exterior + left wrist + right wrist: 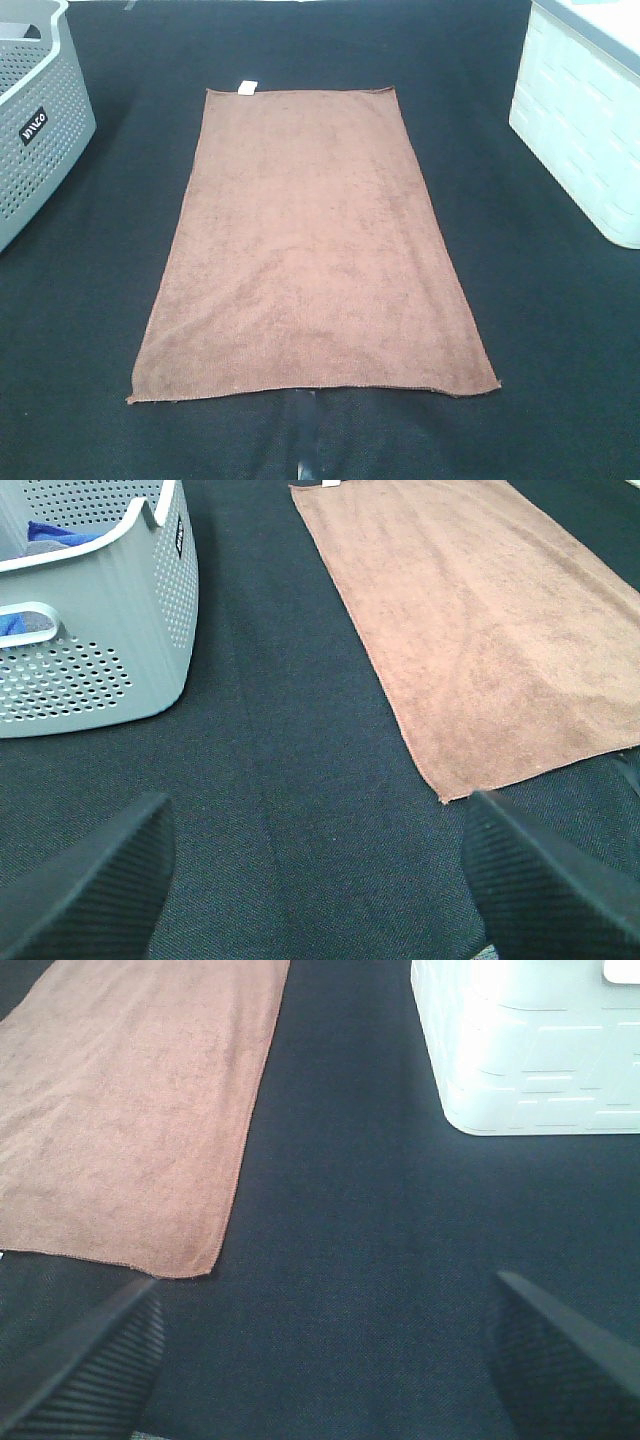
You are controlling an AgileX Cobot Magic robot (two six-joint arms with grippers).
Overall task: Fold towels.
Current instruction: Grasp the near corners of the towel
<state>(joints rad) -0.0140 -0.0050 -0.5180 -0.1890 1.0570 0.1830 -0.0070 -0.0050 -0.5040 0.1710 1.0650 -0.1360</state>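
The towel (310,250) lies flat along the middle of the desk (80,330) and raises no bulk, so a gripper can pass low over it. Two tall things stand in the way: a grey perforated basket (35,130) at the far left corner and a white bin (585,120) at the far right corner. Each stands well apart from the towel's long edges, leaving a bare dark lane on either side. Toward the near edge both lanes widen; the left gripper (315,890) hangs there beside the towel's near left corner, jaws spread wide, and the right gripper (320,1370) likewise beside the near right corner
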